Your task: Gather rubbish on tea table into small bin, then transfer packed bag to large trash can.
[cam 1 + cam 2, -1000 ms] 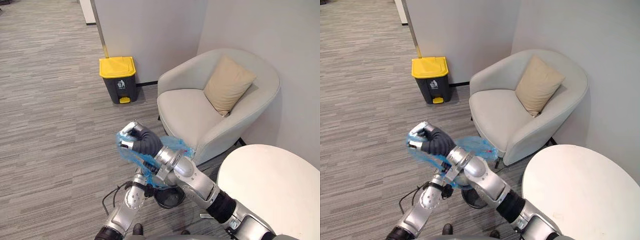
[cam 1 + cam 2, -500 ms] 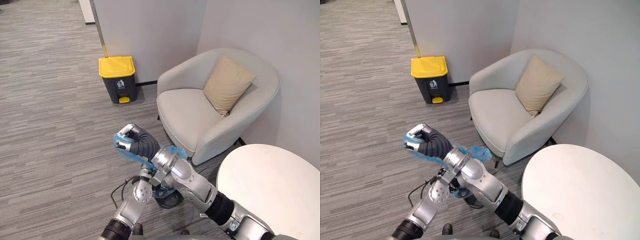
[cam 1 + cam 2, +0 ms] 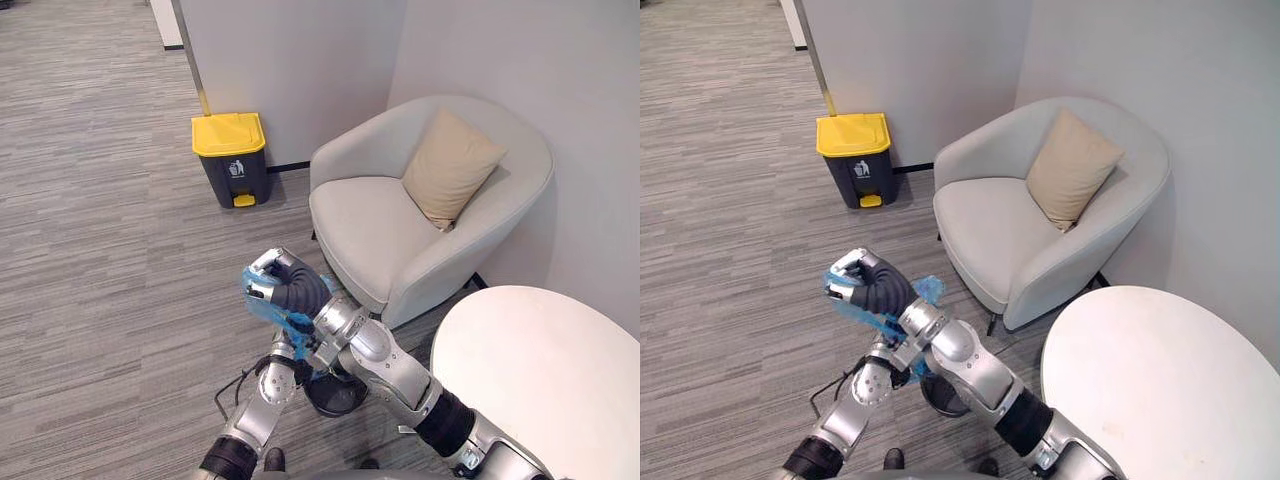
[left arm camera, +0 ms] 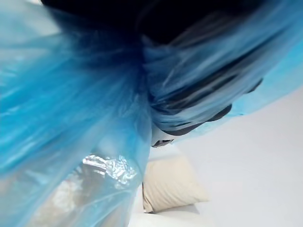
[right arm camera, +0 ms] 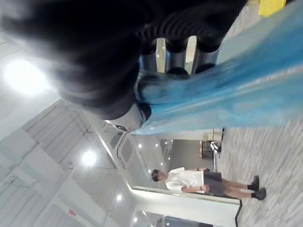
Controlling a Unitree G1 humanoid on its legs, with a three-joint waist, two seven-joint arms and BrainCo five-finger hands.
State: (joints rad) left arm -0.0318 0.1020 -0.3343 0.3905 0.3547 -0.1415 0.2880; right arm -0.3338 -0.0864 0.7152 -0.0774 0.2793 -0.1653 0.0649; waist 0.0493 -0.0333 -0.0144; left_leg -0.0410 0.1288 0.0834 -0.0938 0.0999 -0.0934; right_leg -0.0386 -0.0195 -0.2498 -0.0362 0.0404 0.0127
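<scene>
A blue plastic bag point(image 3: 264, 304) is gathered into a bunch above the floor, in front of the armchair. My right hand point(image 3: 288, 284) reaches across from the right, its fingers curled round the bag's top; the blue film point(image 5: 227, 94) runs past them. My left hand point(image 3: 890, 368) comes up from below, just under the right forearm, and is closed on the lower bag point(image 4: 71, 118). A small dark bin point(image 3: 335, 395) stands on the floor beneath both arms. The large trash can point(image 3: 232, 158), dark grey with a yellow lid, stands by the far wall.
A pale armchair point(image 3: 380, 230) with a beige cushion point(image 3: 450, 165) fills the corner on the right. The round white tea table point(image 3: 540, 380) is at the lower right. Grey carpet stretches away to the left. A person point(image 5: 199, 179) stands far off.
The bag, spread wide a second ago, is now drawn into a narrow bunch. My left hand has dipped slightly and closed. The right hand has stayed almost in place.
</scene>
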